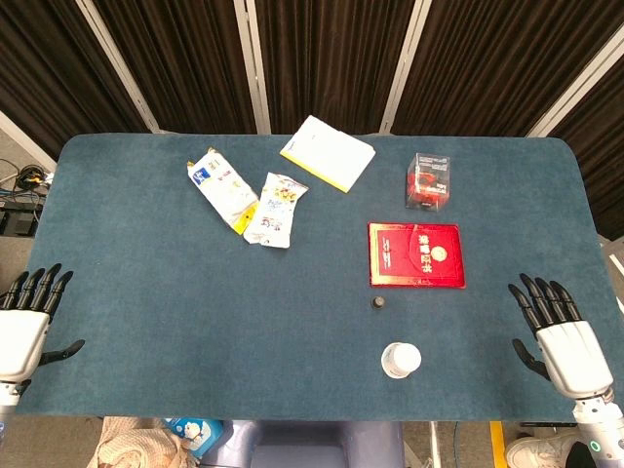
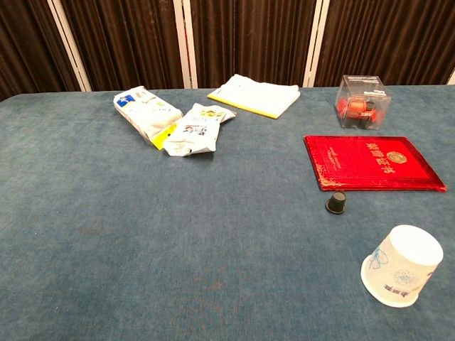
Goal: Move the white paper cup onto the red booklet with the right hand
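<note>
The white paper cup point(image 1: 401, 360) point(image 2: 401, 266) stands upside down near the table's front edge, right of centre. The red booklet point(image 1: 416, 254) point(image 2: 372, 162) lies flat behind it, a short way off. My right hand point(image 1: 558, 332) hovers at the table's right front corner, well to the right of the cup, fingers spread and empty. My left hand point(image 1: 24, 324) stays at the left front corner, also spread and empty. Neither hand appears in the chest view.
A small dark cap point(image 1: 377, 303) point(image 2: 336, 202) sits between cup and booklet. Behind the booklet stands a clear box with red contents point(image 1: 428, 180) point(image 2: 362, 101). Two snack packets point(image 1: 244, 200) point(image 2: 170, 122) and a white-and-yellow pad point(image 1: 328, 153) point(image 2: 254, 96) lie at the back.
</note>
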You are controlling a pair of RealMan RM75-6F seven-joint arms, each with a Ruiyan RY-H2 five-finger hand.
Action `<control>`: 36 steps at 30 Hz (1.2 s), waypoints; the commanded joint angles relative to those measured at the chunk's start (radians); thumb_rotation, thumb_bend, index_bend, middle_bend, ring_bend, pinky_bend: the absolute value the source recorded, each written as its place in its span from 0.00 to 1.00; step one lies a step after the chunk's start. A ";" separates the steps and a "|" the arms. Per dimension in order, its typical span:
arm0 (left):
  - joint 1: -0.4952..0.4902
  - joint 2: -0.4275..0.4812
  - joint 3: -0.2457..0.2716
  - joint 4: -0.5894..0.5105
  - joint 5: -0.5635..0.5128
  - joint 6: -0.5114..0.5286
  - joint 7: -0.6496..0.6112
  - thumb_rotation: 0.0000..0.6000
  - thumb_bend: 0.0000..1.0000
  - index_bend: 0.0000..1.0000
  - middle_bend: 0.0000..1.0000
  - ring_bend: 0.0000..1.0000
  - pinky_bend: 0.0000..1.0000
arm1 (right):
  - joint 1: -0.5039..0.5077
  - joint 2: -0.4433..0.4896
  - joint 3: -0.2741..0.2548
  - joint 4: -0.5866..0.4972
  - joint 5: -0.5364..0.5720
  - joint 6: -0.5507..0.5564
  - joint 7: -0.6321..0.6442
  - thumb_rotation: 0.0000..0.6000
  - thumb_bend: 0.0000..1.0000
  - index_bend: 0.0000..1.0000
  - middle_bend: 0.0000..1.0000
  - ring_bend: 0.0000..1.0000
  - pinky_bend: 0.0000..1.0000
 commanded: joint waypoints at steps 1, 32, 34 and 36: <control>-0.002 0.000 -0.001 0.002 -0.002 -0.003 -0.004 1.00 0.00 0.00 0.00 0.00 0.00 | 0.031 0.020 -0.038 0.017 -0.079 -0.015 0.069 1.00 0.33 0.00 0.00 0.00 0.09; -0.015 -0.003 -0.006 -0.003 -0.019 -0.027 -0.007 1.00 0.00 0.00 0.00 0.00 0.00 | 0.211 -0.038 -0.130 -0.113 -0.136 -0.381 0.041 1.00 0.33 0.00 0.01 0.08 0.22; -0.016 -0.003 -0.007 -0.005 -0.021 -0.031 -0.008 1.00 0.00 0.00 0.00 0.00 0.00 | 0.216 -0.047 -0.129 -0.113 -0.125 -0.400 0.028 1.00 0.33 0.00 0.01 0.08 0.22; -0.018 -0.003 -0.007 -0.006 -0.022 -0.034 -0.008 1.00 0.00 0.00 0.00 0.00 0.00 | 0.220 -0.057 -0.127 -0.115 -0.112 -0.416 0.013 1.00 0.33 0.00 0.01 0.09 0.24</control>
